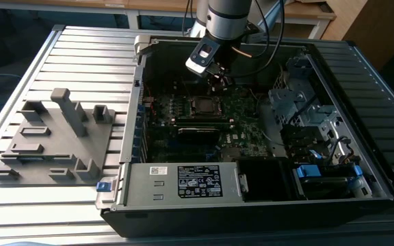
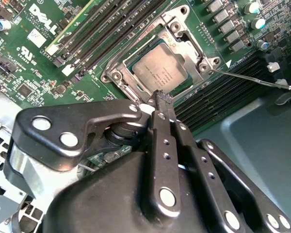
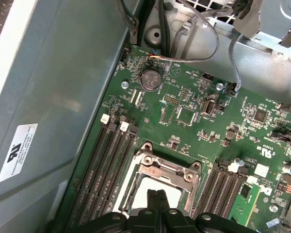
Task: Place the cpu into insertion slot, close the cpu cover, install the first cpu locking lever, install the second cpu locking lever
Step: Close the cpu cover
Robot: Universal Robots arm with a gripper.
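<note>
The cpu (image 2: pixel 160 70) lies flat in the insertion slot (image 1: pixel 202 105), its dull silver top showing through the cut-out of the cpu cover (image 2: pixel 184 30). The cover lies down flat over it, also seen in the first wrist view as a silvery frame (image 3: pixel 166 168) around the pale cpu (image 3: pixel 141 187). A thin metal locking lever (image 2: pixel 252 80) sticks out sideways from one corner of the socket, over the memory slots. My gripper (image 2: pixel 161 97) hovers just above the socket's edge with its black fingers (image 3: pixel 157 199) pressed together and nothing between them. The exterior view shows the gripper (image 1: pixel 217 78) inside the open case.
Long black memory slots (image 2: pixel 111 24) flank the socket on both sides. The case wall (image 3: pixel 63 97) rises close by, and cables (image 3: pixel 203 29) hang near the far board edge. A drive cage (image 1: pixel 307 107) and a power supply (image 1: pixel 183 182) fill the case's other parts. A grey fixture block (image 1: pixel 53 138) sits outside.
</note>
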